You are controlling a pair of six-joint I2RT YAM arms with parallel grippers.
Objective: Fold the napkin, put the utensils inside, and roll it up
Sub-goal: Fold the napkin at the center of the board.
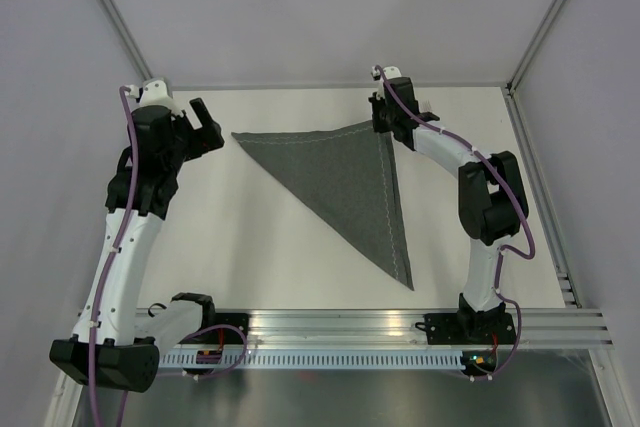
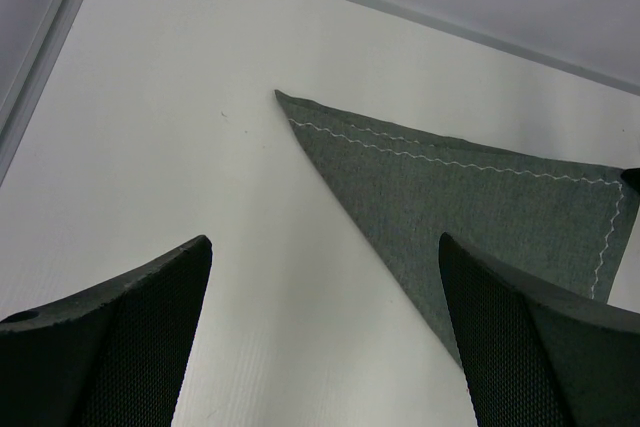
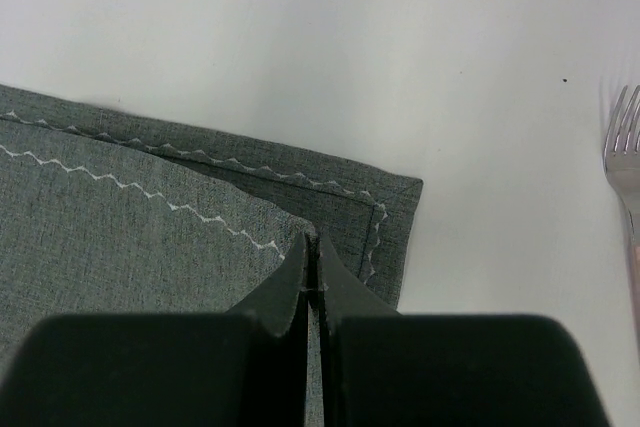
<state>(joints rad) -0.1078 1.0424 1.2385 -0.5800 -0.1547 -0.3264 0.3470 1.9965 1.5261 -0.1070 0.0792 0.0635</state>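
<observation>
Currently: dark grey felt-like napkin [image 1: 345,182], folded into a triangle, lies mid-table [image 1: 250,257] with its stitched square corner far right. The right gripper [image 3: 312,242], jaws closed, appears to pinch the upper layer's tip, just short of the lower corner. Left gripper [image 2: 325,238] hovers spread and empty off the far-left tip. Best practice: align tip over hem before releasing, clear of the silvery fork [image 3: 620,147] nearby.

No text, label, brand, number or sign can be read in any view. Nothing legible is seen on the napkin [image 1: 350,182], where only a pale zigzag stitch line [image 2: 430,157] is shown, nor on the fork [image 3: 625,147] or the aluminium rail [image 1: 350,322].
</observation>
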